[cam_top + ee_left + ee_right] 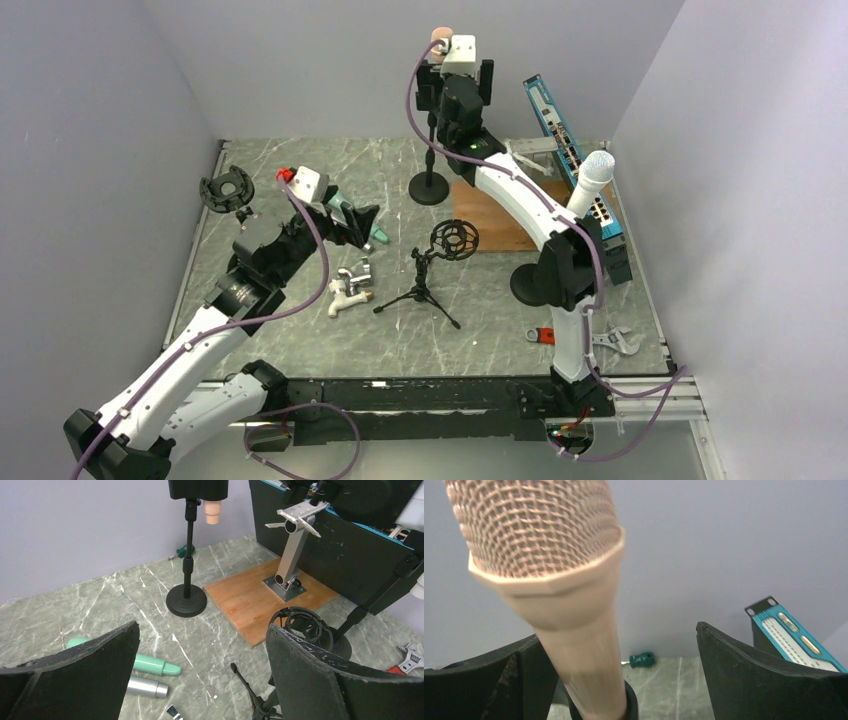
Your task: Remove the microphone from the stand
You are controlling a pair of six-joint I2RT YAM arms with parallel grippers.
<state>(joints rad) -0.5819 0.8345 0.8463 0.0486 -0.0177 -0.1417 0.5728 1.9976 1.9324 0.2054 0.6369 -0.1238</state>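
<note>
Standing here, I see three plain walls boxing in the work space: a back wall (400, 60), a left wall (90, 180) and a right wall (740, 150), all the same matte, pale grey with a faint lilac cast, meeting in straight corners. Between them sits a table (490, 345) whose top looks like grey-green marble, streaked with thin white veins running in every direction. A metal rail (650, 402) borders its near edge, and a thin pale strip (195, 250) runs along its left side. The light is soft and even, and the shadows on the stone are faint.
</note>
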